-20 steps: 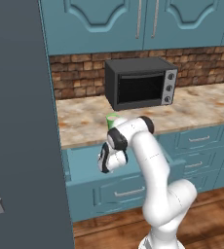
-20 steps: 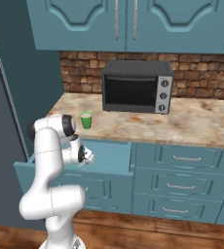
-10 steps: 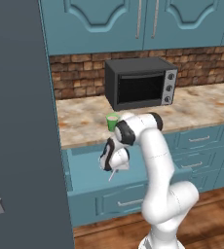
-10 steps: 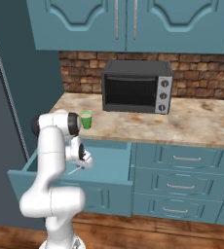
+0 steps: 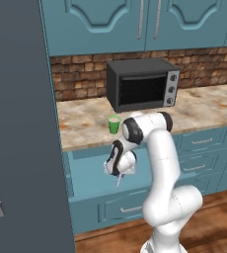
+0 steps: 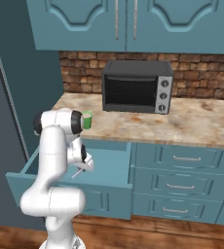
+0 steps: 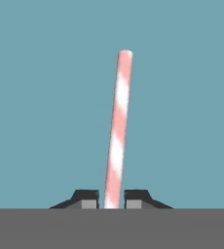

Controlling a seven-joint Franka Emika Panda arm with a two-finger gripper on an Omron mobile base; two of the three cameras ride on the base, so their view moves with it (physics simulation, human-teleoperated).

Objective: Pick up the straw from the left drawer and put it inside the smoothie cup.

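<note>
Here the straw (image 7: 117, 131) stands between the two dark fingertips (image 7: 86, 198) of the gripper (image 7: 112, 199), which is clamped on its near end; in the hand view the pink-and-white stripes run up against the plain teal floor of the left drawer (image 7: 36, 97). Its near end is cut off by the bottom of that view, so how much sticks out behind the fingers cannot be told. In the left base view the straw (image 5: 119, 180) is just a thin pale sliver hanging below the gripper (image 5: 118, 174), over the open drawer (image 5: 88, 170); in the right base view it is a short slanted line (image 6: 77, 172) beside the hand (image 6: 84, 165), and the fingers themselves are too small to make out. The smoothie cup (image 5: 114, 124) sits on the counter (image 5: 86, 128) above the drawer, half hidden behind the arm's shoulder in the right base view (image 6: 87, 119). Behind it stands the black oven (image 6: 136, 86). A moment ago the hand was already over the drawer, with the straw hanging from the gripper.
</note>
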